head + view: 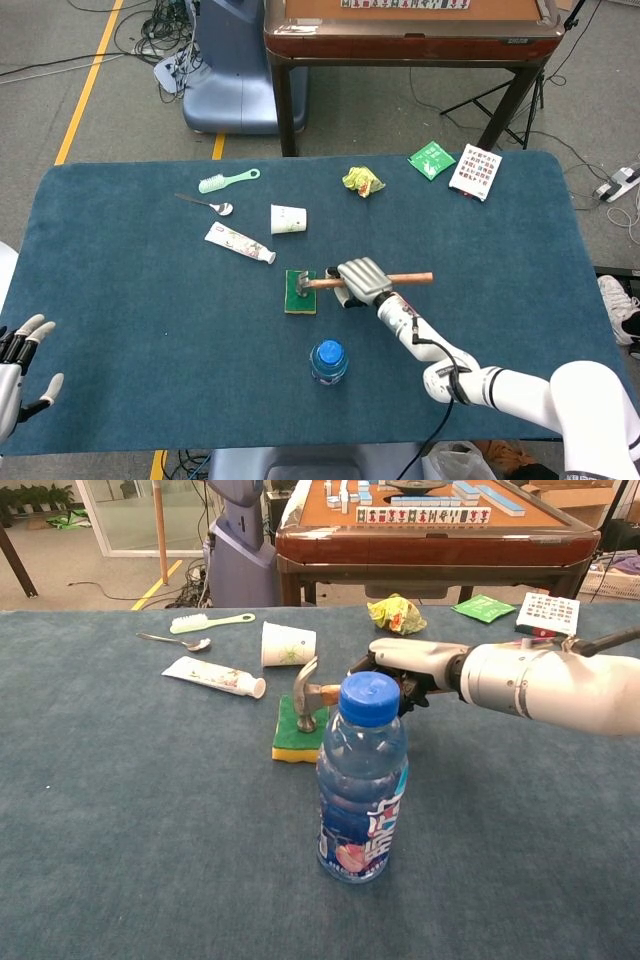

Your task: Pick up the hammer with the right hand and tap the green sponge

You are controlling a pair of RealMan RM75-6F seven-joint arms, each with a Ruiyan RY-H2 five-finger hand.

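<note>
Gripping the hammer (318, 282) mid-handle, my right hand (362, 279) had fingers wrapped around the shaft so the head reached leftward, face down on the sponge (299, 291) near the table's (120, 260) middle. That hold kept my fingers just right of the sponge. My left hand (20, 358) hung spread and empty.
</note>
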